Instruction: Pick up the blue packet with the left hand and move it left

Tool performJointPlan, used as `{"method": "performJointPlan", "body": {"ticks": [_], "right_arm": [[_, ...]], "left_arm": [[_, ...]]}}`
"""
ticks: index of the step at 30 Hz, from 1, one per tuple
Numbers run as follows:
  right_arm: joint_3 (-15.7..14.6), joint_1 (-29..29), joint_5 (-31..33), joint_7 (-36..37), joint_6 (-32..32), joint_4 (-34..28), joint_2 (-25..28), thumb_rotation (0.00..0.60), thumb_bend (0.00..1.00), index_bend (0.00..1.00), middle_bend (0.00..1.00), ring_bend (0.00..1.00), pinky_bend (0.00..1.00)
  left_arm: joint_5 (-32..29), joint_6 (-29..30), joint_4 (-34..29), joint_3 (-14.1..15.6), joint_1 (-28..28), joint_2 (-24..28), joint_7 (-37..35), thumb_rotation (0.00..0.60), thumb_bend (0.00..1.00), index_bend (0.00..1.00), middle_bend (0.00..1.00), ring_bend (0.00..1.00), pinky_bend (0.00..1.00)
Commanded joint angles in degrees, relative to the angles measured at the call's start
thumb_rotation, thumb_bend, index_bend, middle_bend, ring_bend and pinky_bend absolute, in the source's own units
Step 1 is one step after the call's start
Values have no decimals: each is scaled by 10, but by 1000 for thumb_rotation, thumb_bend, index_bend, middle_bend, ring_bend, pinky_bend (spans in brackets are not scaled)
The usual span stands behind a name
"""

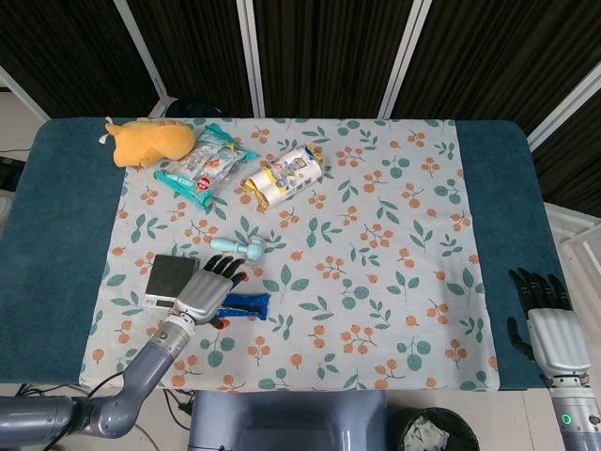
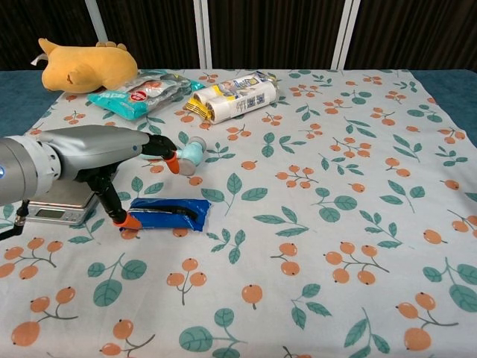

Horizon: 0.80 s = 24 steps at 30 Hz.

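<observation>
The shiny blue plastic packet [image 2: 165,214] lies flat on the bench's leaf-and-berry cloth [image 2: 313,224] — just right of the flat silver metal scale [image 1: 169,278]. The left hand [image 1: 208,291] hangs over the packet's left end with its fingers [image 2: 128,221] spread wide, holding nothing; one orange tip is down by that end. The right hand [image 1: 552,334] rests far right of the packet — fingers apart, empty.

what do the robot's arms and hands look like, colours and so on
The left hand has a silver-grey metallic back, black fingers and orange-red fingertips, on a smooth grey rounded forearm. The right hand looks the same, silver back with black fingers; a small green light glows on its wrist.
</observation>
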Motion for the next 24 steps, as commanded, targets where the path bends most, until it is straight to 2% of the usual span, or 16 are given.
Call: {"method": "performJointPlan", "body": {"ticks": [1,13,24], "right_arm": [[0,0,0,1,0,0,0,600,587,4,92,92,0],[2,2,10,6,-7,4,-1,600,587,4,92,92,0],[4,1,12,8,-6,6,-2,600,587,4,92,92,0]], "left_arm": [[-16,12,7,6,-12,-15,19,600,119,262,56,0,60],[-47,19,37,19,-38,-47,36,600,166,320,75,0,59],[-52,23,49,30,-51,-58,38,600,304,408,104,0,59]]}}
